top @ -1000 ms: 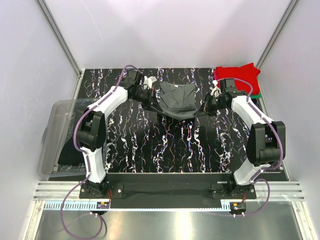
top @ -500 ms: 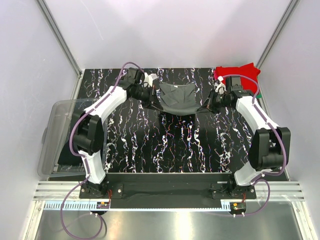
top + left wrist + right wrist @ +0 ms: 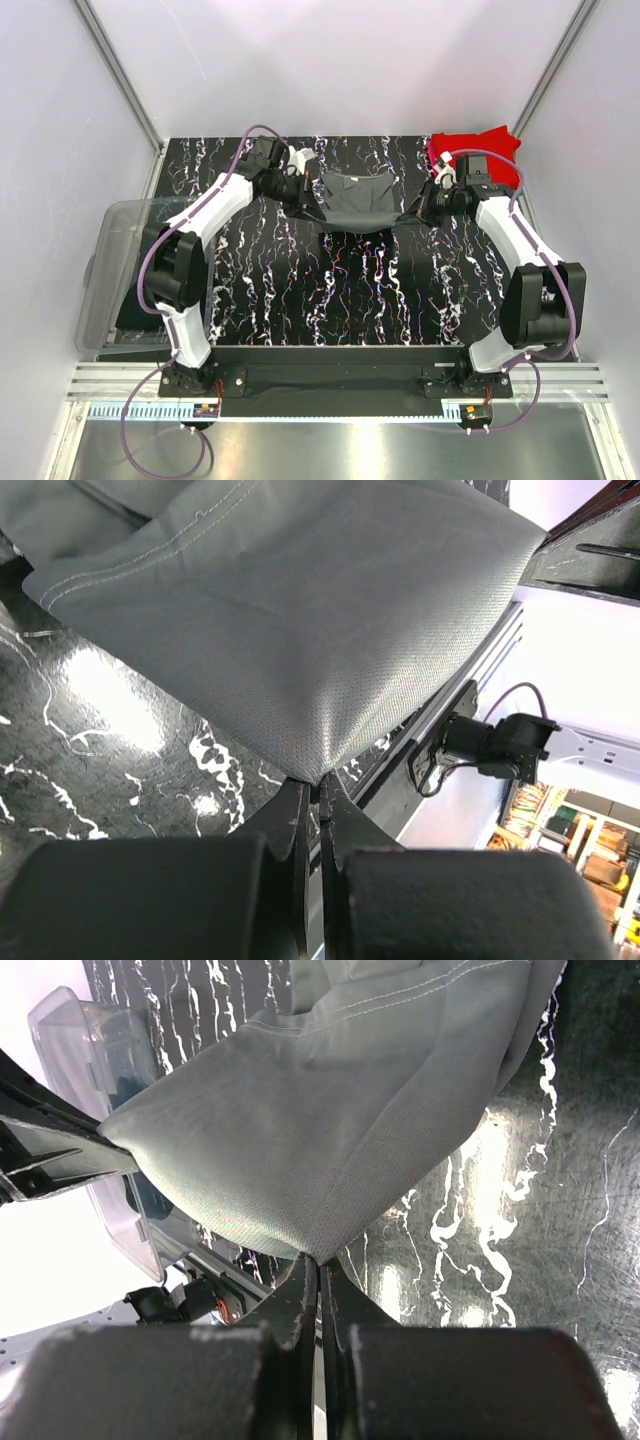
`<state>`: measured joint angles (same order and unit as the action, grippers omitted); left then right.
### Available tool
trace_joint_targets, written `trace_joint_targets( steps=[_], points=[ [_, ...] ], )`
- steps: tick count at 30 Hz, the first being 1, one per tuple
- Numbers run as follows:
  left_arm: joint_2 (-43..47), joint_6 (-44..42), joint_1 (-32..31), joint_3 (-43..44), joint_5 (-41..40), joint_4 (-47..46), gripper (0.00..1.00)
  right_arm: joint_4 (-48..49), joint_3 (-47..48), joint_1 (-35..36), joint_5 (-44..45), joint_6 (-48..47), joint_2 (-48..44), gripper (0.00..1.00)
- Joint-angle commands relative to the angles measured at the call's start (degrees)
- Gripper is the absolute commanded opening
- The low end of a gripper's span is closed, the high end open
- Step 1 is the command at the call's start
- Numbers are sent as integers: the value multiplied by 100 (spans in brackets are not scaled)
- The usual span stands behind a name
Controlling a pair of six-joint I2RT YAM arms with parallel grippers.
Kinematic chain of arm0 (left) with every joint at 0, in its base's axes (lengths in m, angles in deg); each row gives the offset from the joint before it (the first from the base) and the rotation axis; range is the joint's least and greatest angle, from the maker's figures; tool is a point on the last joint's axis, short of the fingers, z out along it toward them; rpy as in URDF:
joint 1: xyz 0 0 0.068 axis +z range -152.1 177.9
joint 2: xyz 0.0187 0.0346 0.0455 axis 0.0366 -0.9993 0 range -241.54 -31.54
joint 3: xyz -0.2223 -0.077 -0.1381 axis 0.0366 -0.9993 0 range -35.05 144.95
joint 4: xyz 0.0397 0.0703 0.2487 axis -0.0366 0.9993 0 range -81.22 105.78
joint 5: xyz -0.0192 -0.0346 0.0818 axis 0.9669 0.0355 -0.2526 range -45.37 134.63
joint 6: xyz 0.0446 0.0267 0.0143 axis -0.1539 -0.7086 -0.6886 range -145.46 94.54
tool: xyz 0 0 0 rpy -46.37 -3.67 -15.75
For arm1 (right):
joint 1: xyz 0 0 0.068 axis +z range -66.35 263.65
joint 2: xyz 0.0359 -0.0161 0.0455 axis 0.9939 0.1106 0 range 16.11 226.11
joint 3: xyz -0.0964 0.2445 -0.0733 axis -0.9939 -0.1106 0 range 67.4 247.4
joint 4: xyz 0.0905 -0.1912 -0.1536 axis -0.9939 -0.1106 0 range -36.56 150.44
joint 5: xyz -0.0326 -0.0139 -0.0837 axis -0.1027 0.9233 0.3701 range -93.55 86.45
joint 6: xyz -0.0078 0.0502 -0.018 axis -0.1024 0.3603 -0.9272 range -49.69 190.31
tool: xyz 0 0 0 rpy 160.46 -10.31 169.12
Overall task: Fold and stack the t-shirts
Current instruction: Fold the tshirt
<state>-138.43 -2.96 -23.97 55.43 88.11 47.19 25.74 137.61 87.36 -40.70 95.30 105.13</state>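
Fold step on the dark grey t-shirt (image 3: 355, 200): it hangs taut between my claws over the far middle of the table (image 3: 300, 290). Left gripper (image 3: 318, 785) clamped on one corner, right gripper (image 3: 318, 1260) on the other. Next, I judge: carry both corners across evenly, then let go

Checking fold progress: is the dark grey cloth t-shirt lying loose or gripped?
Gripped: the dark grey cloth t-shirt is stretched between the left pincer and right pincer, each shut on a corner.
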Motion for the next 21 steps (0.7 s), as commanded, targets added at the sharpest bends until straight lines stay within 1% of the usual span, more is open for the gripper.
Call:
trace_joint_targets(
  steps=[1, 5, 6, 8, 9, 11, 12, 13, 15, 16, 18, 19, 20, 21],
  points=[
    [-32, -35, 7, 189, -15, -185, 0, 297, 53, -72, -21, -3, 115, 0],
    [-568, -202, 68, 839, -147, -220, 0, 402, 545, -124, 84, -187, 616, 0],
    [-700, -237, 112, 1162, -147, -229, 0, 420, 659, -124, 93, -197, 748, 0],
    [-1087, -325, 165, 1471, -252, -246, 0, 481, 1133, -142, 120, -319, 1187, 0],
    [-1332, -386, 209, 1777, -270, -273, 0, 482, 1317, -151, 172, -363, 1519, 0],
    [-1605, -466, 271, 2095, -358, -299, 0, 499, 1950, -168, 199, -494, 1898, 0],
    [-1903, -492, 332, 2436, -393, -325, 0, 490, 2178, -186, 234, -530, 2092, 0],
    [-2053, -510, 358, 2605, -411, -352, 0, 508, 2659, -186, 234, -557, 2485, 0],
    [-2335, -519, 437, 3078, -534, -501, 0, 499, 3206, -195, 217, -680, 2935, 0],
    [-2632, -554, 464, 3247, -577, -545, 0, 499, 3714, -203, 243, -697, 3381, 0],
    [-2950, -545, 525, 3702, -718, -746, 0, 508, 4235, -203, 234, -671, 3849, 0],
    [-3273, -562, 543, 3862, -771, -843, 5, 534, 4716, -195, 243, -636, 4313, 0],
    [-3442, -571, 552, 4037, -937, -923, 20, 526, 4956, -203, 243, -593, 4535, 0],
    [-3748, -554, 587, 4326, -999, -1184, 36, 543, 5167, -203, 260, -601, 4937, 5]
  ],
)
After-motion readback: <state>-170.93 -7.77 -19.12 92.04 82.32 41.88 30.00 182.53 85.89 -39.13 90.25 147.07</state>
